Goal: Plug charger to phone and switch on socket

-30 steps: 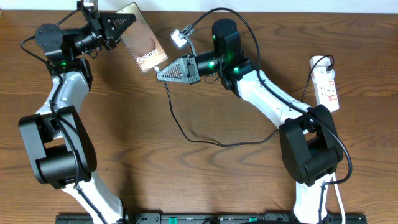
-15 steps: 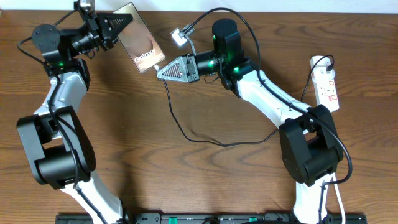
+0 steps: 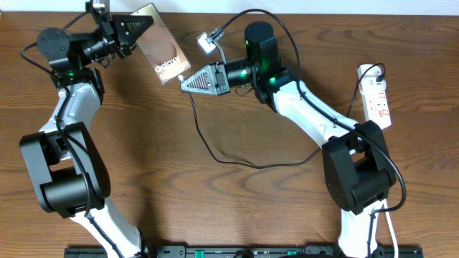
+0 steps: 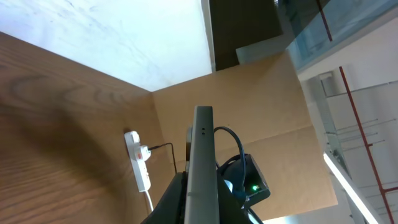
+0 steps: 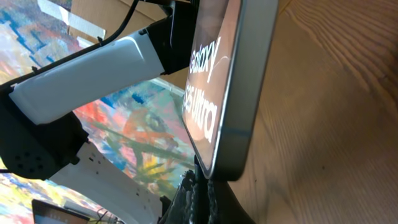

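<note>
My left gripper [image 3: 147,24] is shut on the phone [image 3: 161,51], holding its far end above the table at the back left, "Galaxy" face up. In the left wrist view the phone [image 4: 203,162] stands edge-on between the jaws. My right gripper [image 3: 183,82] is shut on the charger's plug tip [image 5: 200,182], which meets the phone's lower edge [image 5: 233,155]; whether it sits in the port is hidden. The thin black charger cable [image 3: 215,156] loops across the table towards the socket [image 3: 378,93], a white power strip at the right edge, also visible as the socket [image 4: 138,160].
A white plug [image 3: 377,71] sits in the socket's far end. The right arm's white links [image 3: 308,115] stretch across the table between socket and phone. A small white camera sits on a bracket behind the right gripper.
The left arm and the phone shifted slightly to the left a second ago and have held still since. The right gripper has not moved.
</note>
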Available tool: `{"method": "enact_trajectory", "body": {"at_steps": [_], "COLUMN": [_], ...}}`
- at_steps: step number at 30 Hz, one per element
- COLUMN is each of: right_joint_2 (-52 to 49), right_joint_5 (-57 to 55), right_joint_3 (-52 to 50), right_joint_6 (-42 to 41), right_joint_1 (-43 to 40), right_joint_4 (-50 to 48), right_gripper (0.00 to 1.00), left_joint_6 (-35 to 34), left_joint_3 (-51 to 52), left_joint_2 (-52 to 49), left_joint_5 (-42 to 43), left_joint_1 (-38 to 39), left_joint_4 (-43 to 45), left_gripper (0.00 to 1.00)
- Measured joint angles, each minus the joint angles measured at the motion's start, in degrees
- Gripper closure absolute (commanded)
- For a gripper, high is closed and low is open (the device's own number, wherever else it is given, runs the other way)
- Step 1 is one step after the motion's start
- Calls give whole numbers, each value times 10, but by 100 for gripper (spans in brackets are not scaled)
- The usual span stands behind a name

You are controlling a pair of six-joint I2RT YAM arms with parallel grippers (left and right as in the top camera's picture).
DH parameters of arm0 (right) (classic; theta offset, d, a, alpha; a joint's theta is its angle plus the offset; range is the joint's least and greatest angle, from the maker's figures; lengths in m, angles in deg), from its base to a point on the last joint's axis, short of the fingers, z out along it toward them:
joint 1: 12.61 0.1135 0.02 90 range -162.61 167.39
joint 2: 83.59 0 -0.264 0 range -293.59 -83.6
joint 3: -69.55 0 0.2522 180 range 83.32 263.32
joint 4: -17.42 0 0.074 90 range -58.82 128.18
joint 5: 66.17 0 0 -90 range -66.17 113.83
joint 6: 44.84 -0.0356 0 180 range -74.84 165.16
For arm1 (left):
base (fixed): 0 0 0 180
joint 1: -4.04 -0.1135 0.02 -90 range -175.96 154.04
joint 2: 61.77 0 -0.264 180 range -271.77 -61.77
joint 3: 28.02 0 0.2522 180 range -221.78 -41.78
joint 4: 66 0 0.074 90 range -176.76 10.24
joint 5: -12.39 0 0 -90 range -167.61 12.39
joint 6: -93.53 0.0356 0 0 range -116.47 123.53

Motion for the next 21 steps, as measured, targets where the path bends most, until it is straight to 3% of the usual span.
{"method": "enact_trajectory", "body": {"at_steps": [21], "right_joint_2": [0], "right_joint_5": [7], "right_joint_3": [0], "right_joint_6": [-24], "right_joint_1": [-4], "right_joint_4": [-36], "right_gripper": [99], "left_joint_6": [2], "left_joint_3": [0], "left_joint_2": [0], "left_joint_5": [-1], "left_joint_1": [4], "left_joint_4": [0], "left_gripper": [93]}}
